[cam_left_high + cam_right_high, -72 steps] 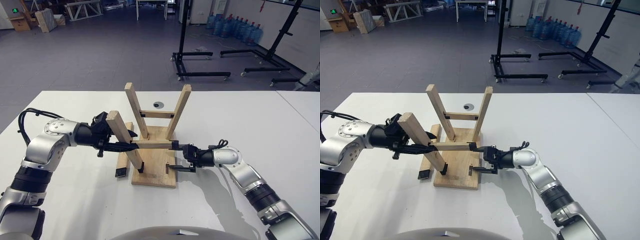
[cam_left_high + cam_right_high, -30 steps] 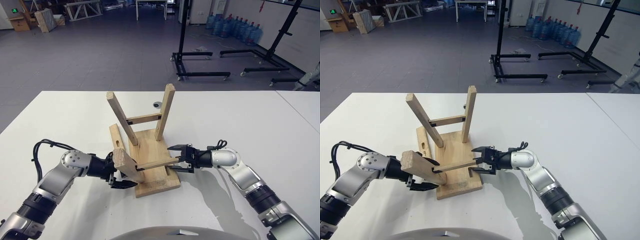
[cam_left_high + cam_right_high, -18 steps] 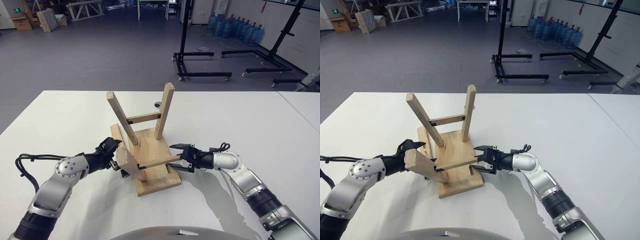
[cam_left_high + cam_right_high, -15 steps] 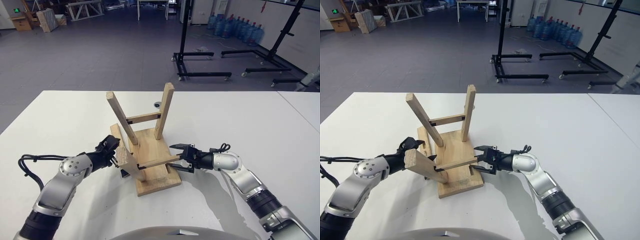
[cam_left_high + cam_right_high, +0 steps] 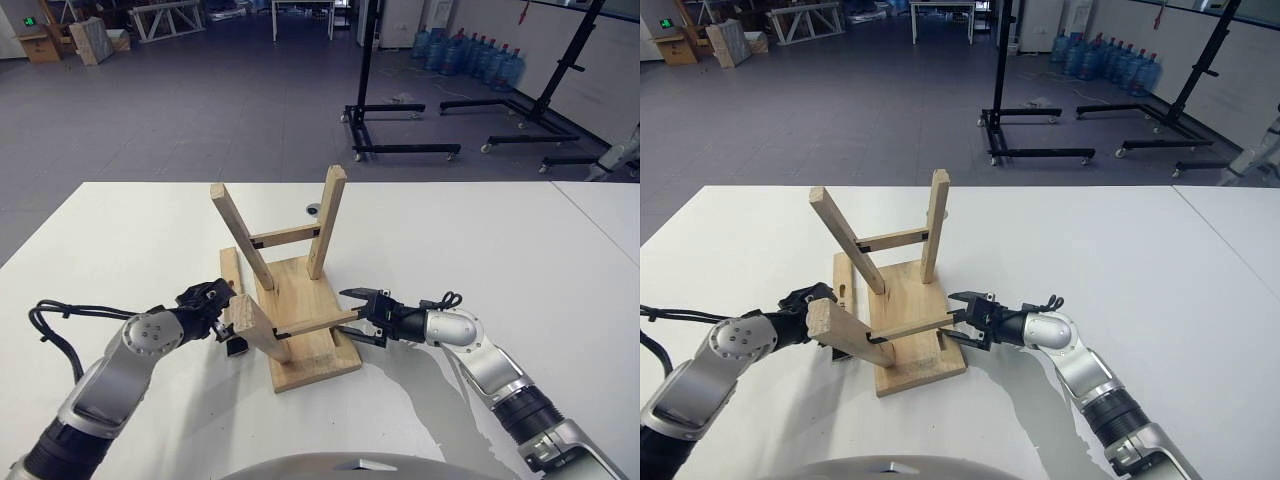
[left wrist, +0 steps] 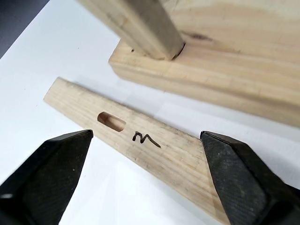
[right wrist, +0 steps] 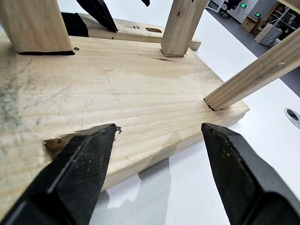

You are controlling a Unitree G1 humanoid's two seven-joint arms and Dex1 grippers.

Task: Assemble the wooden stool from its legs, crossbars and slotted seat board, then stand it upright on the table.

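Well, the middle of the loose leg is hidden behind the left gripper and the tilted near leg, so contact is hard to call. From the wrist, its fingers are spread wide astride that leg, which lies flat on the desk beside the upturned seat board. The right gripper hangs at the board's near right edge, fingers spread, by the crossbar's free end. Since a second ago the left gripper has swung from under the tilted leg to the loose one.
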